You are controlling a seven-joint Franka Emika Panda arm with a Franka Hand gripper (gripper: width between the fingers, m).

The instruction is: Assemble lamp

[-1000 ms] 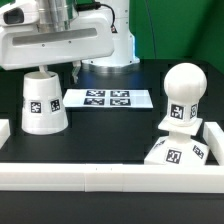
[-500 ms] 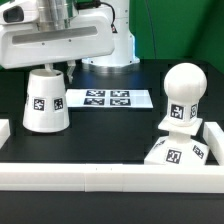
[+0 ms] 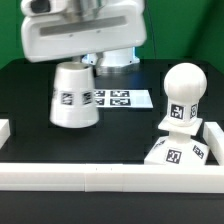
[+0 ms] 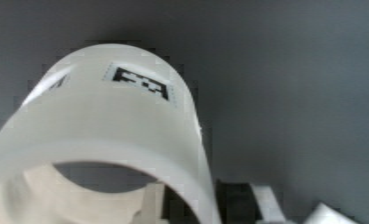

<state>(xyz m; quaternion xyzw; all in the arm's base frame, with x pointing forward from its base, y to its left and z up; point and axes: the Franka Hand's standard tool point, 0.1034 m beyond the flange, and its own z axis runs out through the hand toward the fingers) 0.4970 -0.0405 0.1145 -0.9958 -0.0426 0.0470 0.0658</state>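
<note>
The tapered white lamp shade (image 3: 74, 97) hangs slightly tilted under my gripper (image 3: 79, 66), left of centre in the exterior view. The gripper is shut on the shade's top rim, and the shade's front wall mostly hides the fingers. In the wrist view the shade (image 4: 110, 120) fills much of the picture's left side, with its wall pinched at the gripper (image 4: 213, 205). The round-headed bulb (image 3: 184, 92) stands upright on the low square base (image 3: 180, 153) at the exterior view's right, apart from the shade.
The marker board (image 3: 115, 98) lies flat behind the shade. A long white border rail (image 3: 100, 176) runs along the front, and a short white rail end (image 3: 4, 130) sits at the exterior view's left. The arm's base (image 3: 115, 55) stands at the back.
The gripper and the shade have moved toward the exterior view's right, toward the bulb and base. The shade now tilts. Bulb and base have not moved.
</note>
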